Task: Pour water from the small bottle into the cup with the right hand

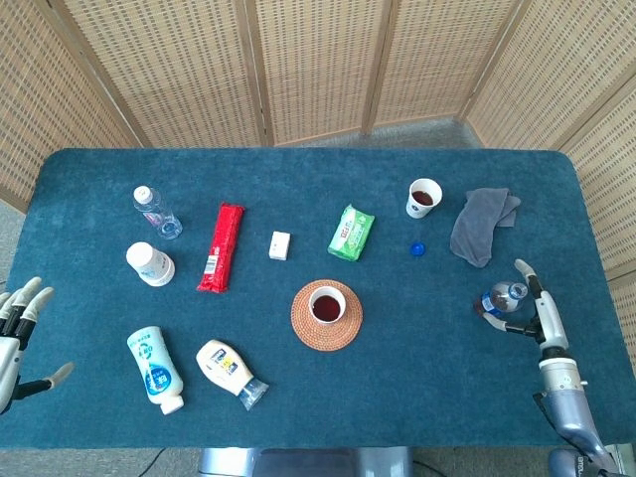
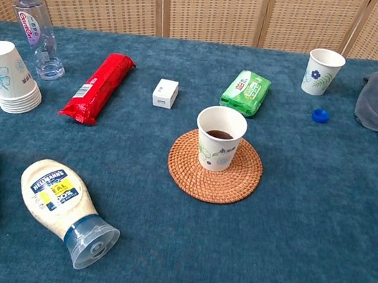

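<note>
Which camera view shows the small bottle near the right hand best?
The head view: the small bottle stands uncapped beside the open right hand, fully visible. The chest view shows at most a dark sliver at its right edge, and no hand.

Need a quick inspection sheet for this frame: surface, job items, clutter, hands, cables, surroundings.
Surface: blue table, carpet-like cover.
Job's things: small bottle upright near the right edge, uncapped; blue cap lies apart. Cup on a woven coaster, dark liquid inside.
Clutter: second cup, grey cloth, green pack, white box, red pack, water bottle, cup stack, two squeeze bottles lying down.
Hands: right hand beside the small bottle, fingers spread around it, grip not closed. Left hand open at the left edge.
Cables: thin dark cable on the floor by the table's front edge.
Surroundings: woven screens behind.
</note>
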You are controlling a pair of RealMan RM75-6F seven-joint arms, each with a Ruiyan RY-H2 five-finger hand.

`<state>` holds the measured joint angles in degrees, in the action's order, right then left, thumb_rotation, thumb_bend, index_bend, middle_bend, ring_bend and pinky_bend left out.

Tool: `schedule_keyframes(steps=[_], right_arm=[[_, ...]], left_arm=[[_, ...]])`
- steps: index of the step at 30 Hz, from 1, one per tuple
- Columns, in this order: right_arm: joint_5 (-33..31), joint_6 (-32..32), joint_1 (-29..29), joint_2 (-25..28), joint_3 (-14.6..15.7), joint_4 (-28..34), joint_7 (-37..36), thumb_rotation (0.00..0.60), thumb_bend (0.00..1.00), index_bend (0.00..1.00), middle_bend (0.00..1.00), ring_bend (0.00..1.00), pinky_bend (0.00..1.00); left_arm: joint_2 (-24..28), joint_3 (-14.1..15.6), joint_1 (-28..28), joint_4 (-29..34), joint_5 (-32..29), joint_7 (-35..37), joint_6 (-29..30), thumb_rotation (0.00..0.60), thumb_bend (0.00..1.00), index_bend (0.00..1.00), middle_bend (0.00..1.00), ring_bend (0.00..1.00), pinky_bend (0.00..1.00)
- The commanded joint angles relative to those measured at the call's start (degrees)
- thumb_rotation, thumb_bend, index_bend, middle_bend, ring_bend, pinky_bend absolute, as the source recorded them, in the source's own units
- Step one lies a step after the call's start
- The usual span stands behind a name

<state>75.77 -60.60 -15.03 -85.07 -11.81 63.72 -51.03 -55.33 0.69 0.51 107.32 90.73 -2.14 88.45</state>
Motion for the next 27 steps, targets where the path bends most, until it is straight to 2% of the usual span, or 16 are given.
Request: schedule_keyframes(steps=[1,20,23,27], right_arm=[[0.4,0.2,-0.5,-1.3,-0.1,-1.6,-2.3,0.600,0.00,0.00,0.00,0.00,0.00],[1.3,-2.9,-0.7,-7.1,-0.1,-10.4,-8.6,0.600,0.00,0.00,0.00,0.00,0.00],[2.0,-3.8,-0.7,-8.2,0.1,-12.2,-9.9,0.600,0.00,0.00,0.00,0.00,0.03],[2.5,-4.5,-1.0,-9.6,0.2,-14.5,-11.0,0.600,0.00,0.00,0.09,0.00,0.09]], left_arm=[[-0.1,-0.1,0.1,0.0,-0.2,-0.1,-0.2,0.600,0.15,0.00,0.00,0.00,0.00],[-0.8,-0.2,0.7,0.3,-0.9,-1.7,-1.3,0.600,0.15,0.00,0.00,0.00,0.00],[-0.9,-0.2,0.7,0.3,-0.9,-1.9,-1.3,0.600,0.15,0.00,0.00,0.00,0.00],[-1.0,-0.2,0.7,0.2,-0.9,-1.9,-1.2,0.600,0.15,0.00,0.00,0.00,0.00]])
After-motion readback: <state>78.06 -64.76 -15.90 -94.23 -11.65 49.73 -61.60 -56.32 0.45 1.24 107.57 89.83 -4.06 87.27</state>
